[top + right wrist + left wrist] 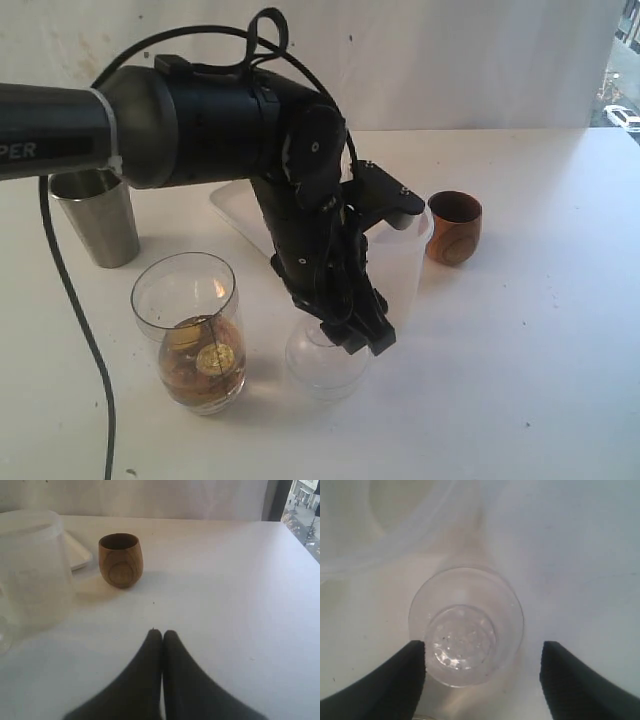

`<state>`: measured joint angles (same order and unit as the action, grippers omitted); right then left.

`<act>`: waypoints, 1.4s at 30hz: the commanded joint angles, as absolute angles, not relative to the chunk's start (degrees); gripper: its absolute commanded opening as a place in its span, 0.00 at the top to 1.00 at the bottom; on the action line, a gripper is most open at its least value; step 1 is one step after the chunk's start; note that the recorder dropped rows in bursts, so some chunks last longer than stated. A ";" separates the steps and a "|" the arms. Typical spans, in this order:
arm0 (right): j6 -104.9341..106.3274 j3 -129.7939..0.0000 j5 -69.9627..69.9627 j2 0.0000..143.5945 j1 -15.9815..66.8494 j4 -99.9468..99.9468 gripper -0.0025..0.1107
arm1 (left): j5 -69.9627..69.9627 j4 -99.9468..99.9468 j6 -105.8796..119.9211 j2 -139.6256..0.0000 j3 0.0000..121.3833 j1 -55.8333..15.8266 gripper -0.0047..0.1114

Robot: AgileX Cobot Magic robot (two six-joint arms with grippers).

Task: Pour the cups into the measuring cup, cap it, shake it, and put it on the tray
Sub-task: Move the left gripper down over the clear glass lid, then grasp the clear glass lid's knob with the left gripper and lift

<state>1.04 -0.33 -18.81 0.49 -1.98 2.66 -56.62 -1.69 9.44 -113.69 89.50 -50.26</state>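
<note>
Left fingers released, spread either side of the clear dome cap on the table. Right fingers clenched together, holding nothing.

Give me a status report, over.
Left gripper open, straddling clear cap. Right gripper shut, empty. Clear glass part-filled, uncapped. Frosted measuring cup close beside cap.

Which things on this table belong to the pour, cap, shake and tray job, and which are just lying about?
For the job: wooden cup, steel tumbler, measuring cup, clear dome cap, white tray.
Lying about: clear glass with gold coins.
</note>
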 commanded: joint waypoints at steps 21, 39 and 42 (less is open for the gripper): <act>0.82 0.00 -18.39 0.14 -1.76 2.54 0.98 | -54.48 0.00 4.55 -115.61 89.76 -50.67 0.42; 0.82 0.00 -18.39 0.14 -1.76 2.54 0.98 | -54.24 0.00 4.55 -115.61 87.29 -50.67 0.42; 1.53 0.00 -18.39 0.14 -1.76 2.54 0.98 | -53.05 0.00 4.55 -115.61 85.77 -50.67 0.42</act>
<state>1.04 -0.33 -18.81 0.49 -1.98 2.66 -54.41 0.56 4.87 -115.67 86.93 -50.26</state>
